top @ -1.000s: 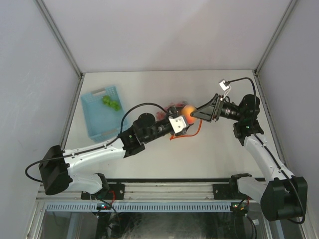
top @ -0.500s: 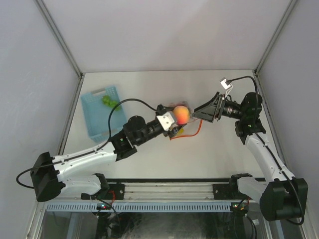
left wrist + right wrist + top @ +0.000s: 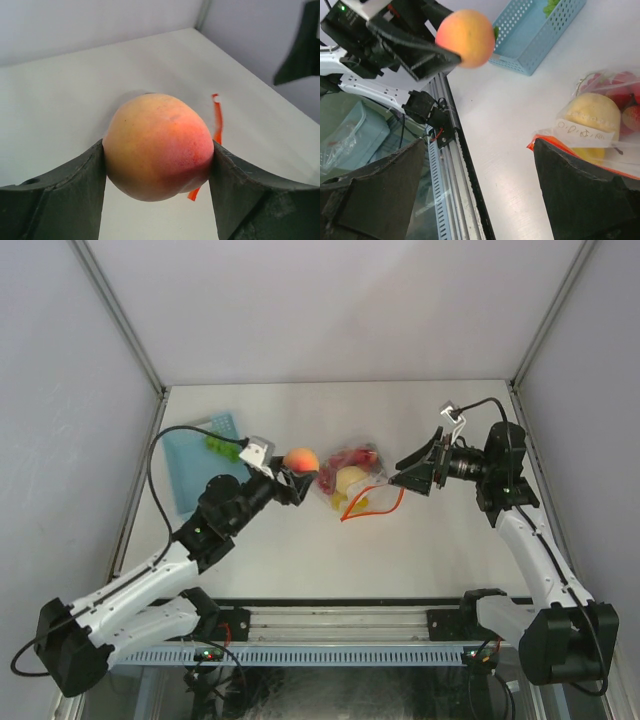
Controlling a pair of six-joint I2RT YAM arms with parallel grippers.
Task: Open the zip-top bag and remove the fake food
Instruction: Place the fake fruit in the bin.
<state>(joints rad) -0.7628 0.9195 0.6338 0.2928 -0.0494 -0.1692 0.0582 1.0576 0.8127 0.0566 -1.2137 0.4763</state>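
Observation:
The zip-top bag point(image 3: 350, 480) lies mid-table, its red-orange zip strip point(image 3: 375, 508) at its near side. Red and yellow fake food pieces show inside it. My left gripper point(image 3: 298, 468) is shut on a peach-coloured fruit point(image 3: 300, 458) and holds it in the air left of the bag; in the left wrist view the fruit point(image 3: 157, 145) fills the space between both fingers. My right gripper point(image 3: 402, 480) is open at the bag's right end. In the right wrist view the zip strip point(image 3: 570, 156) lies along one finger, with the white label point(image 3: 582, 127) and a yellow piece point(image 3: 592, 112) above it.
A light-blue slotted basket point(image 3: 195, 475) sits at the table's left with a green piece point(image 3: 222, 445) in it; it also shows in the right wrist view point(image 3: 540, 30). Grey walls enclose the table. The metal rail point(image 3: 330, 620) runs along the near edge.
My left gripper has carried the peach-coloured fruit left, away from the bag and toward the basket. The right gripper has stayed at the bag's right end.

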